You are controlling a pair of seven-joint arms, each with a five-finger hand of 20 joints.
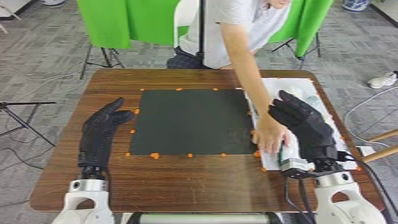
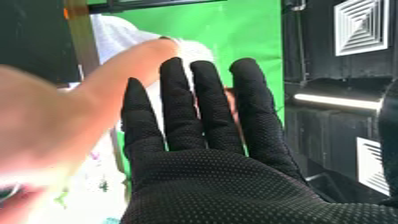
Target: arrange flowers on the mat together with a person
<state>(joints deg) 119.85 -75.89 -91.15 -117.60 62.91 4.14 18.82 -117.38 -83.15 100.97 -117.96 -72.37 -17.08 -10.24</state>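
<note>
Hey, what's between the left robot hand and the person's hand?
In the head view, the left robot hand and the person's hand have the dark mat between them, plus a strip of table and orange bits.

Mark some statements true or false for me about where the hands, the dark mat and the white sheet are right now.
1. In the head view, the person's hand is between the robot's left hand and right hand. True.
2. The white sheet is on the left side of the dark mat. False: it is on the right side.
3. Orange marks sit along the dark mat's edges. True.
4. The person's arm reaches in from the robot's side of the table. False: it comes from the far side.
5. The robot's right hand is closed in a fist. False: its fingers are extended.
</note>
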